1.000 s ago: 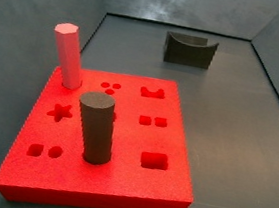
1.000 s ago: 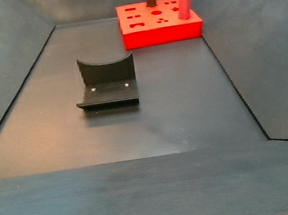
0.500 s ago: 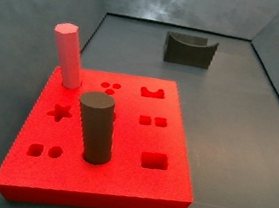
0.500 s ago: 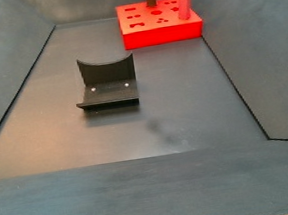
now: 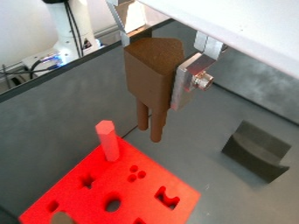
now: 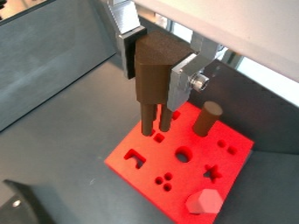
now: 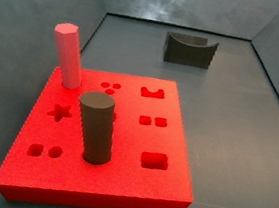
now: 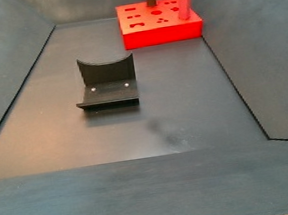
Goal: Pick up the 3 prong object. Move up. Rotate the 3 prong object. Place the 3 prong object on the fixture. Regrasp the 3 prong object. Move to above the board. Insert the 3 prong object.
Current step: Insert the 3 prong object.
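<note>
the jaws are clamped on the 3 prong object, its brown body pinched between the silver fingers and its prongs hanging down free. in both wrist views the gripper hangs high over the board, with the piece well clear of the red top and its cut-outs. the pink peg stands upright in the board, and the tall dark cylinder stands in another hole. the fixture sits on the dark floor, apart from the board.

in both side views neither gripper nor piece enters the frame. a side view puts the board lower left and the fixture upper right. in a side view the fixture lies centre left, the board near the top.
</note>
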You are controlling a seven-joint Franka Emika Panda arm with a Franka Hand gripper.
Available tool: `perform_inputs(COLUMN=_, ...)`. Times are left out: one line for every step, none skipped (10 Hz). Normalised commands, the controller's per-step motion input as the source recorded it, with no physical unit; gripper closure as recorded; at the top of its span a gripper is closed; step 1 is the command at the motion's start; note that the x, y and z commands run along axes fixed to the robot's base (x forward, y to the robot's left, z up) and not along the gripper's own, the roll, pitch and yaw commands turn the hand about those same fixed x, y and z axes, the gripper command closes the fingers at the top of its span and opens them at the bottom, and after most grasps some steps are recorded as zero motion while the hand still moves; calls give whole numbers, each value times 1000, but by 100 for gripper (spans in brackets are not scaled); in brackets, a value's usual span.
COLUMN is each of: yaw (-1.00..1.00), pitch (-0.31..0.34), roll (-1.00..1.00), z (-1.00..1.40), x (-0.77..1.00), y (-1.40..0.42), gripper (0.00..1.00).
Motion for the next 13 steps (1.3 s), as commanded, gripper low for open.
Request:
perform_inputs(yaw=0, pitch=-29, roll=0, z=-29, x=0, y=0, gripper=100)
perform_inputs(yaw=0, pitch=0, roll=0, z=-34, x=0, y=0, gripper=100)
perform_inputs(yaw=0, pitch=-3, roll=0, z=-91, x=0, y=0, gripper=100)
perform_inputs(yaw=0, pitch=-43, roll=0, z=-111, x=0, y=0, gripper=100)
perform_inputs(yaw=0, pitch=-56, roll=-17, z=-134, x=0, y=29, gripper=100)
perform_inputs(yaw=0, pitch=-121, roll=-39, z=-160, x=-143, y=131, gripper=100)
perform_inputs(yaw=-51, pitch=-161, roll=0, z=-209, x=-269, y=206, gripper=100)
perform_inputs(yaw=-51, pitch=-126, roll=0, z=-320, x=-169, y=223, gripper=100)
perform_inputs(yaw=-183, pitch=-140, roll=0, z=-543, x=-57, y=60, gripper=100)
perform_inputs(yaw=-326, pitch=-180, roll=-9, z=-826, x=-86, y=0, gripper=100)
perform_inputs(yaw=-491, pitch=-156, roll=-13, z=-860, x=-37, y=0, gripper=100)
perform_inputs(yaw=-663, pitch=-157, roll=-64, z=-777, x=-177, y=0, gripper=100)
perform_inputs(yaw=-809, pitch=-164, roll=-64, z=-760, x=-246, y=0, gripper=100)
